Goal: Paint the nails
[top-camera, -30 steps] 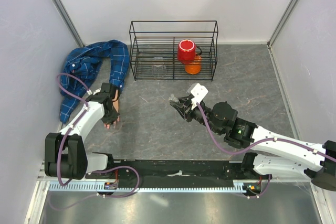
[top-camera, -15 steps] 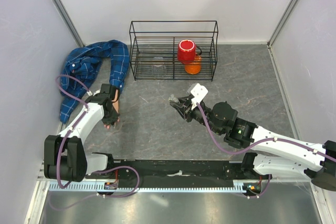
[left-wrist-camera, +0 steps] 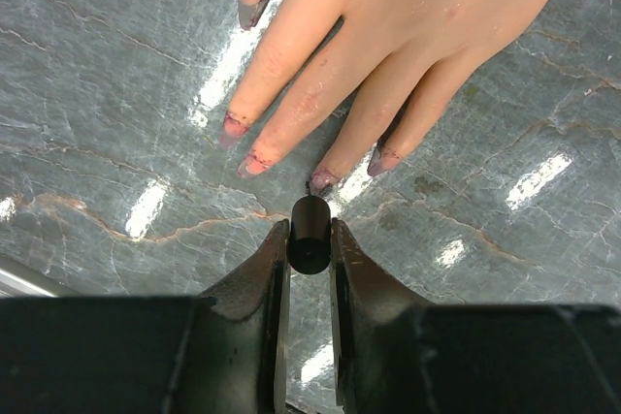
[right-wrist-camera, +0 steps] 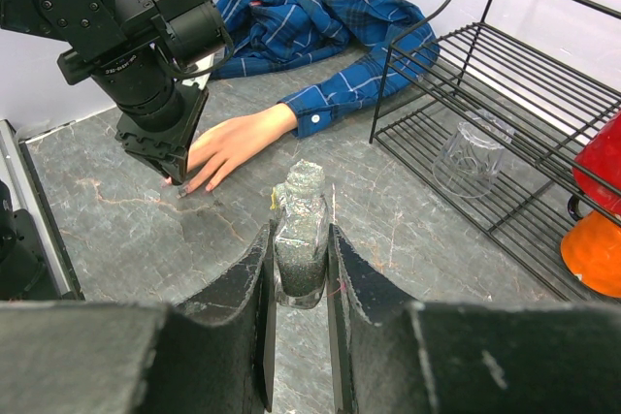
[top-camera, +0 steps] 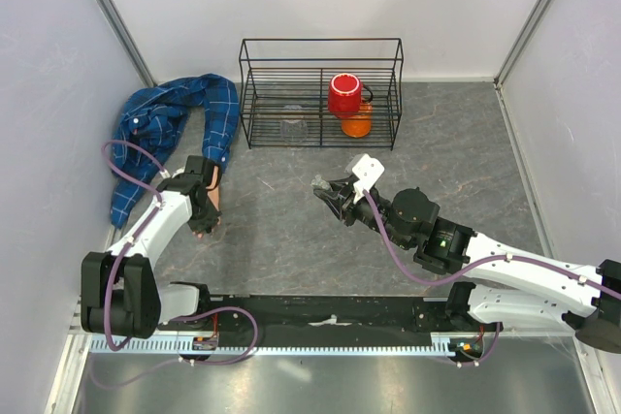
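Nails are seen at the fingertips of the fake hand, which is laid palm down on the left of the worktop, fingers towards the near edge. Dark reddish smears are noted on several nails. A blue plaid sleeve is worn at the wrist.

The left pincer is clenched on a small black cylinder. Its far end is held just beside one middle fingertip; whether it touches cannot be told.

The right pincer is clamped on a small glittery bottle, kept upright over mid-worktop, well apart from the hand.

At the far side a black wire rack is recorded, with a red cup and a clear glass inside.
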Tool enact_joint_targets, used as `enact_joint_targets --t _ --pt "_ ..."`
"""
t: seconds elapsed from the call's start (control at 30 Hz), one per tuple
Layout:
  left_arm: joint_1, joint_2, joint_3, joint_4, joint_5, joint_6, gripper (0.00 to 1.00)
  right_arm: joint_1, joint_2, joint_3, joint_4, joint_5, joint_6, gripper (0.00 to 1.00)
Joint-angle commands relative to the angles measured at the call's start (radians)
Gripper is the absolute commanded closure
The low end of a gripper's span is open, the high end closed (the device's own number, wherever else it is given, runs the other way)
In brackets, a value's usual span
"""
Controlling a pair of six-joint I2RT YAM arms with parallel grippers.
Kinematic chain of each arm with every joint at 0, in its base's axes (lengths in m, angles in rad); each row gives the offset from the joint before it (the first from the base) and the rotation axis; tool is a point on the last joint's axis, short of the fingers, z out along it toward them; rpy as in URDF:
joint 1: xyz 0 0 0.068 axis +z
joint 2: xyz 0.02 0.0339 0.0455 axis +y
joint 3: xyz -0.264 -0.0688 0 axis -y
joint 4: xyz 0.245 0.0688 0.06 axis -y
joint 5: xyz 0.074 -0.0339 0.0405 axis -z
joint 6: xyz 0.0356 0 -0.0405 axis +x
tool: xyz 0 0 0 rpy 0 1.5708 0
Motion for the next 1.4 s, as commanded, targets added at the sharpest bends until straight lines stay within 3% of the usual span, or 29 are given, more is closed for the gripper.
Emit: enact_joint_targets --t 0.0,1.37 --pt "0.006 -0.022 0.001 -0.007 0.012 -0.042 0.98 -0.005 -0.008 0.017 0.038 -0.011 0.012 1.00" --pt "0.032 0.030 0.062 0.042 -0.036 0.021 0.98 -0.005 -0.002 0.023 0.034 -0.008 0.010 1.00"
